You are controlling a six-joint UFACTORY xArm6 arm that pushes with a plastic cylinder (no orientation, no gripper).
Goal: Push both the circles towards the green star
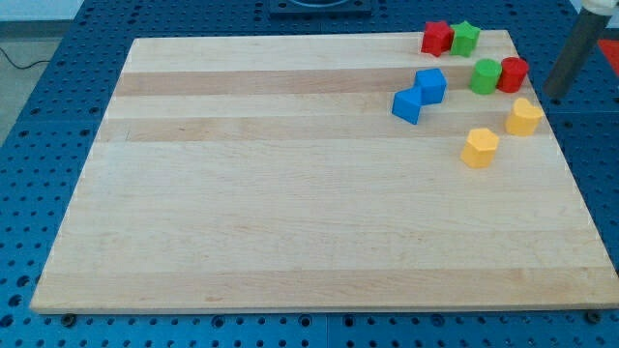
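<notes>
- The wooden board (290, 193) lies on a blue table with holes (39, 116), and all blocks are in the upper right of the frame.
- The green star (466, 37) is near the top edge, touching a red star-like block (436, 38) at its left.
- The two circles, the green circle (486, 75) and the red circle (514, 73), touch each other, a little below and to the right of the green star.
- My tip (553, 95) is just to the right of the red circle, near it but apart from it, at the board's right edge.
- There are no fingers on this arm, only the rod, so nothing is held.
- Two blue blocks (419, 95) are left of the circles; two yellow blocks (503, 132) are below them.
- I judge the task is partly done: the circles are near the star but not beside it. A push up and to the left remains.
</notes>
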